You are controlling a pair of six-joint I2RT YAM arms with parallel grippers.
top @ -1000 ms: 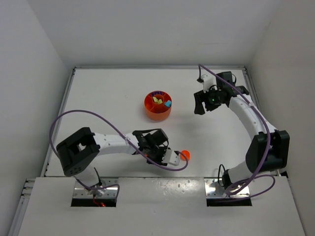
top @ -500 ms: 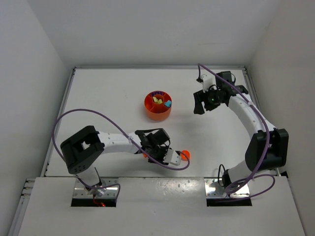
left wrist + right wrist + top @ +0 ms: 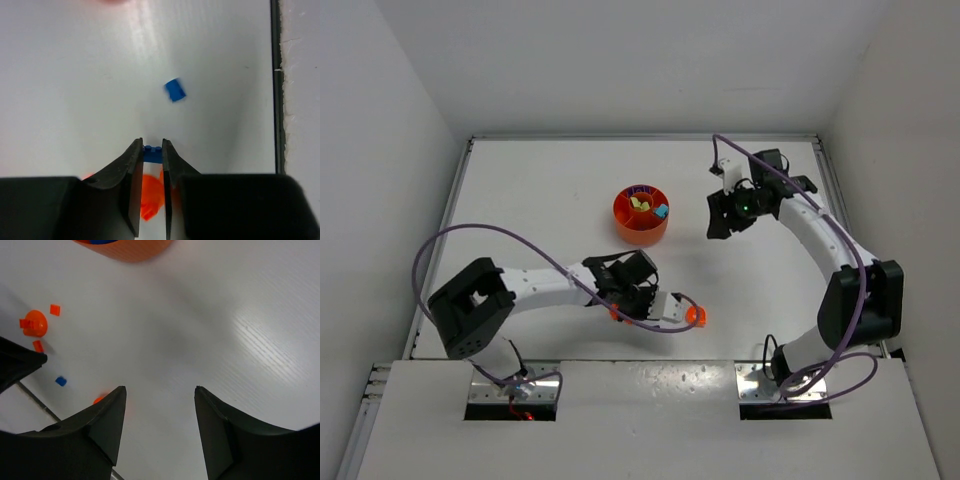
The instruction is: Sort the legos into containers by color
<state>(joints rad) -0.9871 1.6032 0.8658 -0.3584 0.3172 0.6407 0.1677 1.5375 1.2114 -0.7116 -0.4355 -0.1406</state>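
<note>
Left wrist view: left gripper pinched on small blue plastic brick, right gripper gaping, empty; next prob. lift & carry to round orange plastic dish.

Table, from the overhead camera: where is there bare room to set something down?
Bare: the wide stretch between the left wall and the orange dish, and the strip behind the dish up to the back wall. Crowded: around the left gripper, where orange pieces and a loose blue brick lie.
</note>
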